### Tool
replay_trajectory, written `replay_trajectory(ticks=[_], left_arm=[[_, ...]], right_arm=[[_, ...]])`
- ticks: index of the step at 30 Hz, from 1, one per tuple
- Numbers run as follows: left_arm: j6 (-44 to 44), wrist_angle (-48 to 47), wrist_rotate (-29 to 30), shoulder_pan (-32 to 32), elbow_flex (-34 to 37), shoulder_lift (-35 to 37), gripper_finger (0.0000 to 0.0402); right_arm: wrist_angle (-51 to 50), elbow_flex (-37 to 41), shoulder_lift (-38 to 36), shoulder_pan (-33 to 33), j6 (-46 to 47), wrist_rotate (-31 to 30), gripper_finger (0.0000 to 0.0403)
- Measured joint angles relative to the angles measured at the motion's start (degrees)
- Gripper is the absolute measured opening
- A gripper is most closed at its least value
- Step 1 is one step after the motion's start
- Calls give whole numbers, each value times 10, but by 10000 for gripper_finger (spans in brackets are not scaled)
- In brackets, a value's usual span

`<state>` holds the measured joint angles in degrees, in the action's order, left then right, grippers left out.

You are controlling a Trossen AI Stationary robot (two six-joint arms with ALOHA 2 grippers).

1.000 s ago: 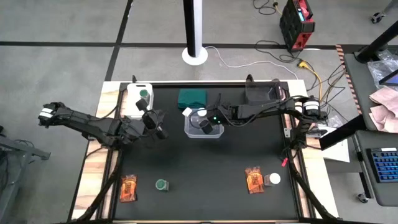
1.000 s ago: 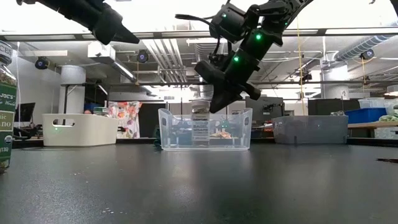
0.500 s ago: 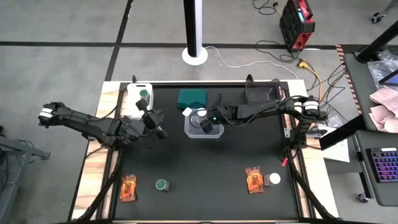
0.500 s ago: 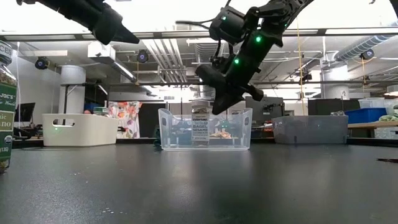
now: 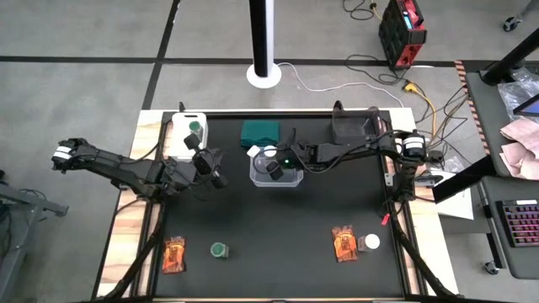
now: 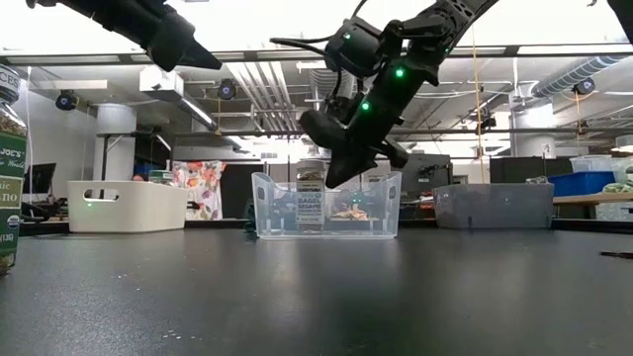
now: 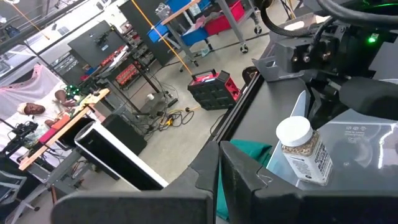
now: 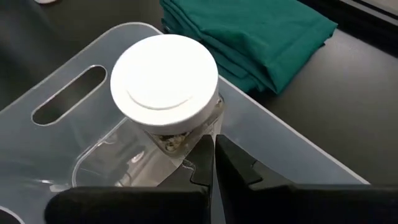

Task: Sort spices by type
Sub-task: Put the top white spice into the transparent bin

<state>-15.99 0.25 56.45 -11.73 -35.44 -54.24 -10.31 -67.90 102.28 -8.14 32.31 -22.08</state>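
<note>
A clear jar with a white lid (image 8: pixel 165 81) stands upright in the clear bin (image 5: pixel 292 182), near its far left corner; it also shows in the low view (image 6: pixel 310 198) and the left wrist view (image 7: pixel 301 152). My right gripper (image 8: pixel 214 152) is shut and reaches down into the bin beside this jar (image 5: pixel 268 155). My left gripper (image 5: pixel 216 174) is shut and hangs in the air left of the bin. A green-lidded jar (image 5: pixel 219 250), two orange packets (image 5: pixel 174 253) (image 5: pixel 344 242) and another white-lidded jar (image 5: pixel 369 242) rest on the near part of the table. My right gripper has its shut fingertips (image 8: pixel 207 144) against the side of the jar just below the white lid (image 8: pixel 186 134). It comes slanting down from the table's right. The jar stays upright on the bin's floor.
A white bin (image 5: pixel 187 126) at the far left holds a second green-lidded jar (image 5: pixel 194 126). A folded dark green cloth (image 5: pixel 261 132) lies behind the clear bin, and a dark grey bin (image 5: pixel 352 128) sits at the far right. The middle of the black table is open.
My right gripper has moved a little toward the table's left and down inside the clear bin. The white-lidded jar has slid slightly left along the bin's floor, staying upright.
</note>
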Motion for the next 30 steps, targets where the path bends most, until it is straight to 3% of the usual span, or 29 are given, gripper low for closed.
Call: replay_trajectory(ticks=[30], left_arm=[[0,-1,0,0,0,0,0]], right_arm=[[64,-6,28,8,-38,16,9]])
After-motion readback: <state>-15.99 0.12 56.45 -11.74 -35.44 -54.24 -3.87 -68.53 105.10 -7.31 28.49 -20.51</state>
